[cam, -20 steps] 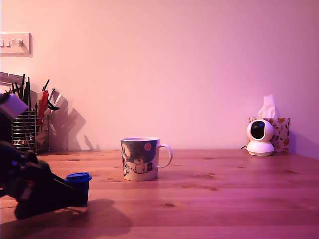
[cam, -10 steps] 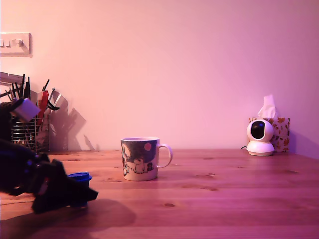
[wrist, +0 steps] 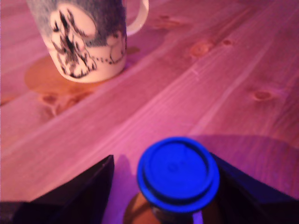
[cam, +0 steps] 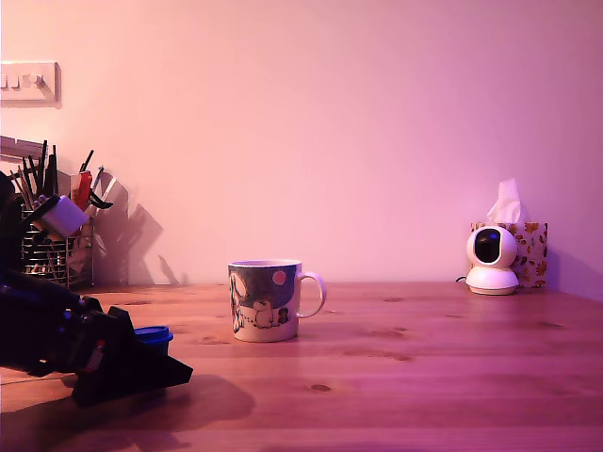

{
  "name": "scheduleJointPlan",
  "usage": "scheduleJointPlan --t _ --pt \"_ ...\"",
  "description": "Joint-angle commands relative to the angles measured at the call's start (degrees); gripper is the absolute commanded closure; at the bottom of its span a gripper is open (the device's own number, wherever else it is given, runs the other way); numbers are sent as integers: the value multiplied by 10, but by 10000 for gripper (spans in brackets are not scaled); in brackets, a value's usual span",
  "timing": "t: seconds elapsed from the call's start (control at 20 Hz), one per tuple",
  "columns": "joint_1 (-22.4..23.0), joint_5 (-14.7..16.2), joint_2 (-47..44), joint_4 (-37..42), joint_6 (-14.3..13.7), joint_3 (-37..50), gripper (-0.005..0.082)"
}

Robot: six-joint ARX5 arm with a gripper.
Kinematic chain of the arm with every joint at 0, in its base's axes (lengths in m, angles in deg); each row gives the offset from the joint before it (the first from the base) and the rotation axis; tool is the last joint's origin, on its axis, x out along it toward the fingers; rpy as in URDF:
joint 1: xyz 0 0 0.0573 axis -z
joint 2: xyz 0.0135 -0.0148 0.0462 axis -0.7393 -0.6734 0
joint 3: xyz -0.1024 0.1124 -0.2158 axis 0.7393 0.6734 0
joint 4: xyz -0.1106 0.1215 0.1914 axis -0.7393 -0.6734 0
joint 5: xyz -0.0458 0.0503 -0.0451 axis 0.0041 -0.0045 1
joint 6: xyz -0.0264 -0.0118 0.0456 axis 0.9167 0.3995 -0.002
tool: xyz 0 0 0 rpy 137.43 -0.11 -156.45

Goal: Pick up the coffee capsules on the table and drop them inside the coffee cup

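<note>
I see my gripper (wrist: 175, 186) down low by the table (cam: 424, 377), at the exterior view's left. Its two dark fingers (wrist: 74, 196) sit on each side of the blue capsule (wrist: 178, 173), with the capsule between them. They are not squeezing it, just sitting beside it. The capsule stands with its flat round rim facing up. The coffee cup (cam: 265, 300) stands upright near the middle of the table, well apart from the capsule, its handle pointing to the exterior view's right
</note>
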Motion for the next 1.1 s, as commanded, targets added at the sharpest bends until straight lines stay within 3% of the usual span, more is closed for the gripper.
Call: scheduleJointPlan --t 0.0,0.2,0.5,0.8,0.95,1.05 --pt "2 2 -7 4 2 0 207" --pt "2 2 -7 -11 2 0 282" --pt "2 2 -7 -8 2 0 483" --pt "2 10 -6 36 10 0 489" --pt "2 18 -6 62 49 0 509" --pt "2 21 -6 67 61 0 509"
